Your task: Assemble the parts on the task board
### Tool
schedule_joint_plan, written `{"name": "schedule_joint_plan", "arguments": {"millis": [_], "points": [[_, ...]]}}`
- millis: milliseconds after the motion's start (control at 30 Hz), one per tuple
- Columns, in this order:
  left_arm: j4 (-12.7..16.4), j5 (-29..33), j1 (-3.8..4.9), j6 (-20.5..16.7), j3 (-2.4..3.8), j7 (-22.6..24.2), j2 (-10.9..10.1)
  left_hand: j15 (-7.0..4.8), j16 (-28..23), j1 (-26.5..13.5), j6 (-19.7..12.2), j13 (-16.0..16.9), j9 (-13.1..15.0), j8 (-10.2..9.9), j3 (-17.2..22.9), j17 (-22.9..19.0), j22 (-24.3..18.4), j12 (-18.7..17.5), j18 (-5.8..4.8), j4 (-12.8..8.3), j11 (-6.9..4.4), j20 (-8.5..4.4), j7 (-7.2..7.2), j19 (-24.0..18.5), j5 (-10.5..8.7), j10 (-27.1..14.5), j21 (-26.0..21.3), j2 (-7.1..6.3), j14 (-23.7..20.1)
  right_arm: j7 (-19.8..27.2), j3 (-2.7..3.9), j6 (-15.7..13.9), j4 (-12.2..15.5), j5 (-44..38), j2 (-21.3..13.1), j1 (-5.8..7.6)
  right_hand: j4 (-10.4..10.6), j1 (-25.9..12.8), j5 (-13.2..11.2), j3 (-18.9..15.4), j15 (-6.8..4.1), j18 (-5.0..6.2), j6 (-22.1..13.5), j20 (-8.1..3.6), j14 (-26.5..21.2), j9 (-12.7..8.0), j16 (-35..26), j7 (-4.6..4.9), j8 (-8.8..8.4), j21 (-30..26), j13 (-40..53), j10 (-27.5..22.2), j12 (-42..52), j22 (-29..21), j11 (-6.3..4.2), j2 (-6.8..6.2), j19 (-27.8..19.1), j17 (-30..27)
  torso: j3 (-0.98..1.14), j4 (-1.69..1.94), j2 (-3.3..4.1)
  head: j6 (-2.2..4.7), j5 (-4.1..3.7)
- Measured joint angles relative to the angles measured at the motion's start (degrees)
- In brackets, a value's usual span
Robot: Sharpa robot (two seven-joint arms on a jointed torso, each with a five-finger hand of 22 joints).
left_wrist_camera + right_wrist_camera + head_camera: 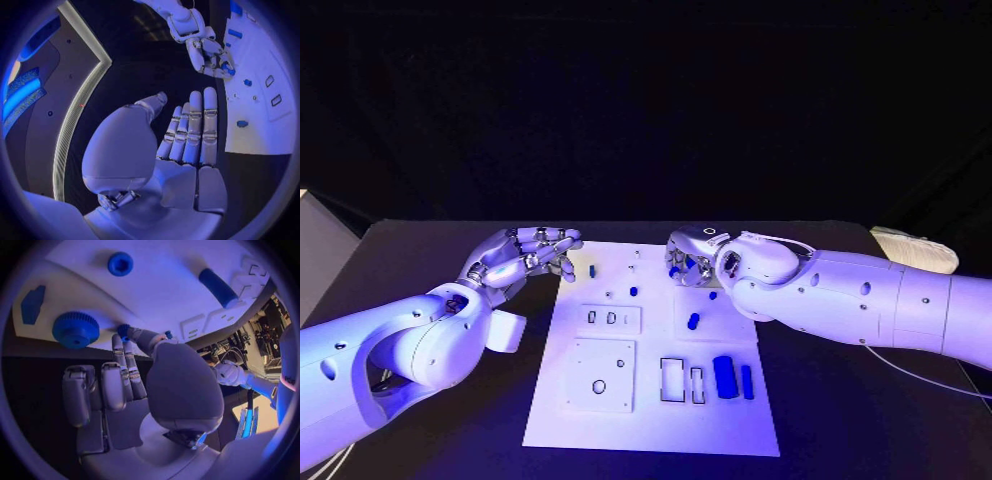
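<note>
Right silver many-fingered hand [698, 262] low over the far edge of the white flat task board [589, 430], thumb and a fingertip closed on a small round blue peg [123, 330], seemingly to hold it end-down for seating in a socket. Palm turned downward, probably to keep the peg steady on the way in. Close beside that grip in the right wrist view, a large blue toothed gear wheel [75, 329] near the board's rim; farther across the plate, a blue hexagonal nut [120, 263].

Left silver hand [524, 255] off the board's far left corner, over the black counter [877, 430], holding nothing; fingers long and side by side in the left wrist view, thumb apart. Parked clear, by the look of it, leaving the right hand room to work.

On the near half of the board, a thick blue cylinder [724, 375] flat beside two slim rectangular slots, well apart from both hands and not yet fitted.

Hard to tell: the socket under the peg, hidden by the right fingers; whether the peg already touches the plate; the peg's full shape, cut off by the thumb.
</note>
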Motion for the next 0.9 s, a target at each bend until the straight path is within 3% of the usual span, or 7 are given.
{"name": "schedule_joint_plan", "arguments": {"millis": [333,567,900], "points": [[-0.1,0.0,0.00,0.1,0.00,-0.1,0.0,0.00,0.0,0.0,0.0,0.0,0.0,0.0,0.2,0.0,0.1,0.0,0.00,-0.2,0.00,0.07,0.00,-0.3,0.00,0.0,0.3,0.00,0.0,-1.3,-0.01,-3.4,0.8,-0.7,-0.3,-0.11,-0.6,0.2,-0.2,0.5,-0.09,0.00,0.1,-0.19,0.1,0.7,0.2,-0.08,0.45,0.3,0.0,0.2,-0.1,0.0,0.20,0.16,0.2,0.4,-0.07,0.12,0.15,0.30,-0.04],[-0.1,0.0,0.00,0.1,0.00,-0.2,0.1,0.00,0.0,0.0,0.0,0.0,0.0,0.0,0.5,0.0,0.4,0.0,-0.01,-0.5,0.00,-0.01,0.00,-0.4,0.00,0.0,0.5,0.00,0.0,-2.2,0.67,-6.3,1.5,-1.4,-0.2,-0.01,-0.7,0.2,0.0,0.5,-0.09,0.00,0.1,-0.19,0.1,0.7,0.2,-0.08,0.45,0.3,0.0,0.2,-0.3,0.0,0.20,0.16,0.2,0.5,-0.14,0.22,0.23,0.46,0.10],[-0.1,0.0,0.00,0.0,0.00,-0.2,0.2,0.00,0.0,0.0,0.0,-0.1,-0.1,0.0,0.9,0.0,0.8,0.0,-0.01,-0.9,0.00,-0.08,0.00,-1.0,0.00,0.0,1.2,0.00,0.0,-3.3,0.97,-9.3,-0.4,-3.1,2.5,0.15,-0.7,0.2,0.0,0.5,-0.08,0.00,0.1,-0.19,0.1,0.8,0.2,-0.08,0.44,0.3,0.0,0.2,0.0,0.0,0.20,0.16,0.2,0.6,-0.20,0.26,0.40,0.47,0.26]]}}
